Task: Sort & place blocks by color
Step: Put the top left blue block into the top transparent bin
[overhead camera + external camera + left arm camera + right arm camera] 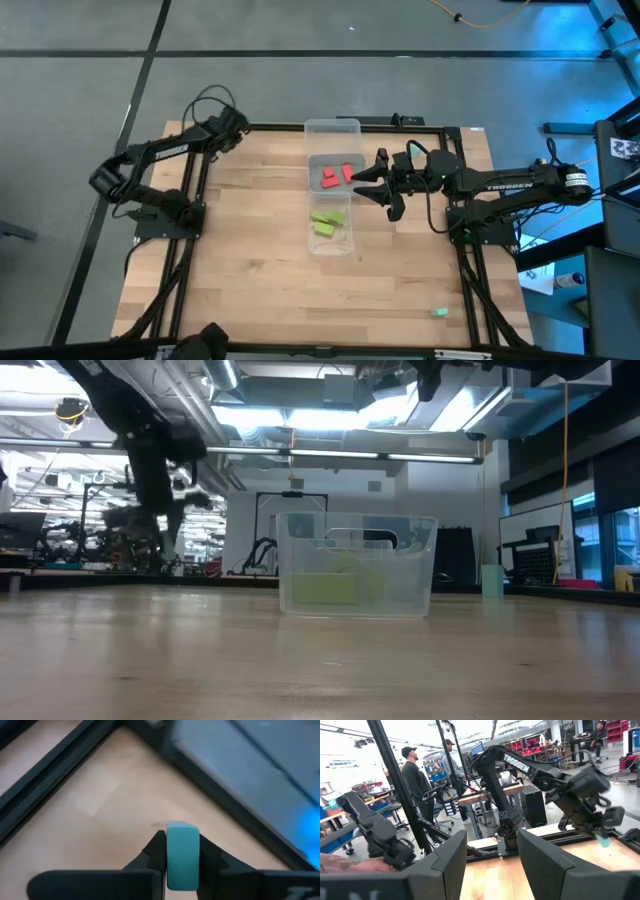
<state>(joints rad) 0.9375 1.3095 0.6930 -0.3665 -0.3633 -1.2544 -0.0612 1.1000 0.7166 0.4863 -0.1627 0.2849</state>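
Clear plastic tray [333, 128], three compartments, on pale wood-plank desk [250, 250]: red blocks [337, 175] in the middle one, lime blocks [328, 222] in the next. Left claw [182, 857] near the desk's far-left corner, pinching a smooth rounded teal block [182, 855]. Right claw [375, 182] beside the tray, fingers spread, holding nothing; another teal block [439, 312] lies near the desk's right front edge.
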